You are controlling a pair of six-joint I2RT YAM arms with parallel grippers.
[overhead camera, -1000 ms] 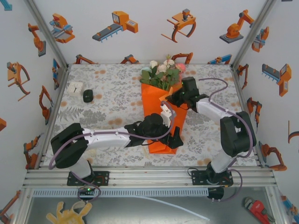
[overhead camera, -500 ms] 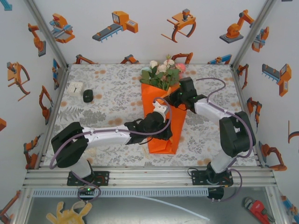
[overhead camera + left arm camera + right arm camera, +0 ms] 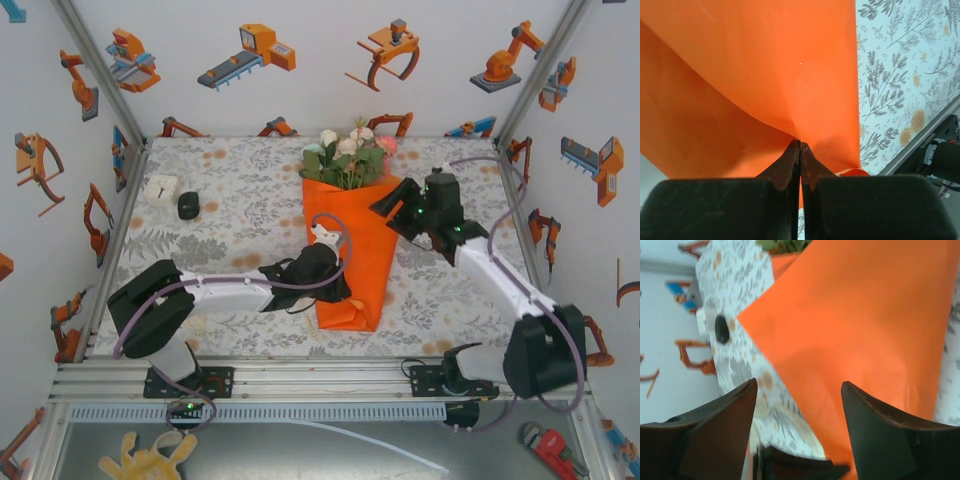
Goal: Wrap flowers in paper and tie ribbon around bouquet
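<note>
Bouquet (image 3: 365, 235) sits dead centre in the overhead view, flat on the tablecloth (image 3: 240, 230). The flowers (image 3: 350, 155), pink and white heads with green leaves, fan out at the upper end. Below them the orange paper (image 3: 362, 290) tapers down towards the lower edge of the frame.

Now the left side. The left arm reaches in from the lower left, and its wrist lies against the paper's left edge, low on the cone. In the wrist view the left gripper (image 3: 800, 146) has its jaws pressed together, pinching a fold of the paper right at the tips. The sheet billows up and away from that pinch across the upper left of that frame, with tablecloth showing down the right side.

Over to the right. The right arm comes in from the lower right, and its head is just beside the cone's upper right edge, below the blooms. The right gripper (image 3: 799, 385) is spread wide, with one dark finger (image 3: 715, 435) at lower left and the other at lower right. A pointed corner of paper shows in the gap beyond them. I can't tell if anything touches.

Further out, at the upper left of the cloth, a white box (image 3: 160, 190) and a small black object (image 3: 189, 205) sit just beside each other, well apart from the bouquet.
</note>
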